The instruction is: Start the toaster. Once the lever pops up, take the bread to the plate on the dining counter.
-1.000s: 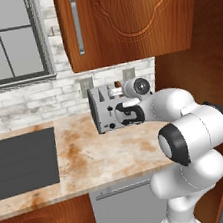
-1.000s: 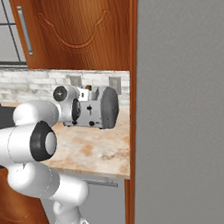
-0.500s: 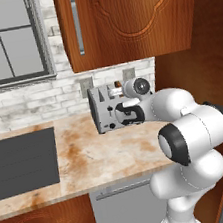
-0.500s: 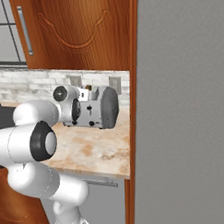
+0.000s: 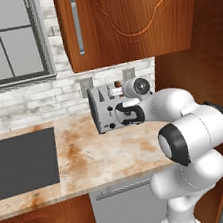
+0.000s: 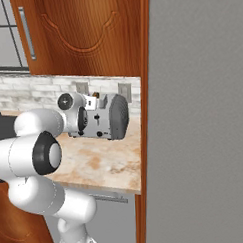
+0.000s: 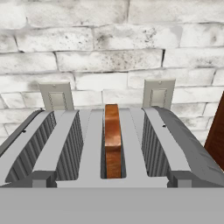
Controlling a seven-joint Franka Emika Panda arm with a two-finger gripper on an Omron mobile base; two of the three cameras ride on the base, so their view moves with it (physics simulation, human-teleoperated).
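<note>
The toaster is being kept at the back of the marbled worktop, right against the brick wall w/ two outlet plates behind it. The bread is sitting upright in a middle slot, its crust poking a bit above the top. The gripper is being held at the toaster's front, jaws spread wide, nothing being grasped. A dark sink is seen off to the left.
</note>
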